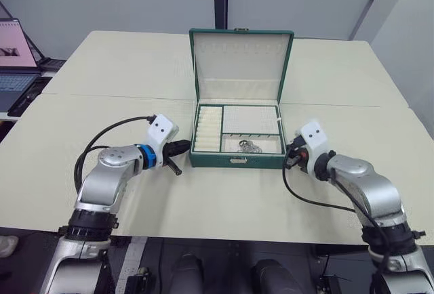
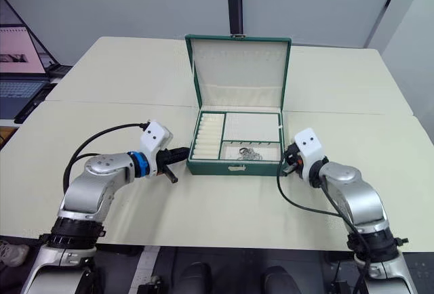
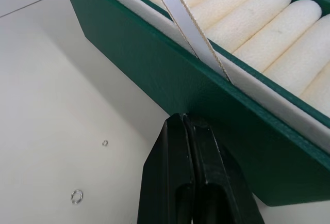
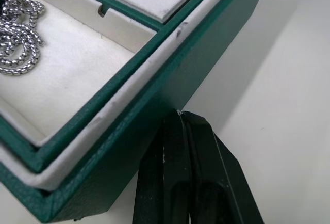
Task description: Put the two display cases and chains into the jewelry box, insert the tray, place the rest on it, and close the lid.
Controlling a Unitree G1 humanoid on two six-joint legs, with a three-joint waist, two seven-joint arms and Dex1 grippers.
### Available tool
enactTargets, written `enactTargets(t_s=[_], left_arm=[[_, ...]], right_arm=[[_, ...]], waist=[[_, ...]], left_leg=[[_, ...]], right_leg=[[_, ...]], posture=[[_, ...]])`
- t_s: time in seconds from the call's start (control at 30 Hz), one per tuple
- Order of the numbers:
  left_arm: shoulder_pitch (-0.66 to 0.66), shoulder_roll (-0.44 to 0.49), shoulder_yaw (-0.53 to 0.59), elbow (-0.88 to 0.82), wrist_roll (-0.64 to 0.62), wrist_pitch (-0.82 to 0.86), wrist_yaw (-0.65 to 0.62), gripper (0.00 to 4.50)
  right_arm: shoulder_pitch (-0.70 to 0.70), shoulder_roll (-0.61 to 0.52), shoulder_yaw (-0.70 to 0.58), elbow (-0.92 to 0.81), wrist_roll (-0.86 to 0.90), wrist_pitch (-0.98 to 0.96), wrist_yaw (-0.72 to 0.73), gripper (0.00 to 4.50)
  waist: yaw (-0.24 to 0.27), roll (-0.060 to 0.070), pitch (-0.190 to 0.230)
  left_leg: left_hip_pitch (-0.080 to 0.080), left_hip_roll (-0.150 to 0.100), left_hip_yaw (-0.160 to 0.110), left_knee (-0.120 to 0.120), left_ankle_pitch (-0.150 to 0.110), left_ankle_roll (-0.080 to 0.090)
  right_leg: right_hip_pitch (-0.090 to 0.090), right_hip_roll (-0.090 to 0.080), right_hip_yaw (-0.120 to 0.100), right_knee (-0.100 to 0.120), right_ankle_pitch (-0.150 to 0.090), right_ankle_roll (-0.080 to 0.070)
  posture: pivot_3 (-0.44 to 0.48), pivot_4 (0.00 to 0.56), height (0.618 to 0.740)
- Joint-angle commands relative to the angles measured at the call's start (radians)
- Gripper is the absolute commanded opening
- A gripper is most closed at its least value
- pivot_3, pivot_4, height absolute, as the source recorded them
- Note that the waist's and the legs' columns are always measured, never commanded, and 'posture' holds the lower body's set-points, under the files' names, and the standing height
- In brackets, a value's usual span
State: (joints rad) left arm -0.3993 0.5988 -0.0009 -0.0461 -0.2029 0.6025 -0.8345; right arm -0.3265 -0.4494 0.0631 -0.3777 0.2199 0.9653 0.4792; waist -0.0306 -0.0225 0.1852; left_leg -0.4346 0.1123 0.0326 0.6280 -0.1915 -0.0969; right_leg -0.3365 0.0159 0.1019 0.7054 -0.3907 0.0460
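Jewelry box (image 1: 237, 160): sat mid-table, open, tray (image 1: 237, 131) already seated inside, so by my read the only step left was closing the lid.
Left gripper (image 3: 186, 123): fingers clenched together on nothing, tips pressed against the box's left outer wall, just under the ring rolls (image 3: 268, 22).
Loose bits: two tiny rings (image 3: 76, 196) lay on the table (image 1: 203, 199) beside that gripper, well clear of the box. Can't tell if they count as "the rest".
Chains (image 4: 18, 33): bunched in the tray's front flat compartment, sitting low, so I'd guess nothing to snag.
Lid (image 1: 240, 64): stood upright at the back, cream lining facing forward, a white strap (image 3: 188, 22) running down to the left wall.
Right gripper (image 4: 180, 126): also pinched closed and empty, tips touching the right wall near the front corner.
How I'd do it: one gripper braces the box so it won't slide, the other reaches behind the lid's top edge and tips it forward slowly. Watch that the strap folds inside.
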Motion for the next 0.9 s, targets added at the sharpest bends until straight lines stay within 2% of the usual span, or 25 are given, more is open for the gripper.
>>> enactTargets(t_s=[0.03, 0.2, 0.9], left_arm=[[0.030, 0.001, -0.020, -0.105, -0.059, 0.027, -0.040, 0.02], [0.089, 0.034, 0.000, -0.138, -0.071, 0.030, -0.049, 0.02], [0.167, 0.032, 0.009, -0.155, -0.097, -0.005, -0.057, 0.02]], right_arm=[[0.022, 0.021, 0.027, -0.164, 0.076, 0.045, 0.024, 0.00], [0.070, 0.020, 0.011, -0.237, 0.092, 0.102, 0.016, 0.00], [0.066, -0.014, -0.016, -0.205, 0.071, 0.087, 0.012, 0.00]], waist=[[0.000, 0.000, 0.000], [-0.001, 0.000, 0.000], [0.000, 0.000, 0.000]], left_leg=[[0.000, 0.000, 0.000, 0.000, 0.000, 0.000], [0.000, 0.000, 0.000, 0.000, 0.000, 0.000], [0.000, 0.000, 0.000, 0.000, 0.000, 0.000]], right_leg=[[0.000, 0.000, 0.000, 0.000, 0.000, 0.000], [0.000, 0.000, 0.000, 0.000, 0.000, 0.000], [0.000, 0.000, 0.001, 0.000, 0.000, 0.000]], posture=[[0.000, 0.150, 0.737], [0.000, 0.150, 0.737], [0.000, 0.150, 0.737]])
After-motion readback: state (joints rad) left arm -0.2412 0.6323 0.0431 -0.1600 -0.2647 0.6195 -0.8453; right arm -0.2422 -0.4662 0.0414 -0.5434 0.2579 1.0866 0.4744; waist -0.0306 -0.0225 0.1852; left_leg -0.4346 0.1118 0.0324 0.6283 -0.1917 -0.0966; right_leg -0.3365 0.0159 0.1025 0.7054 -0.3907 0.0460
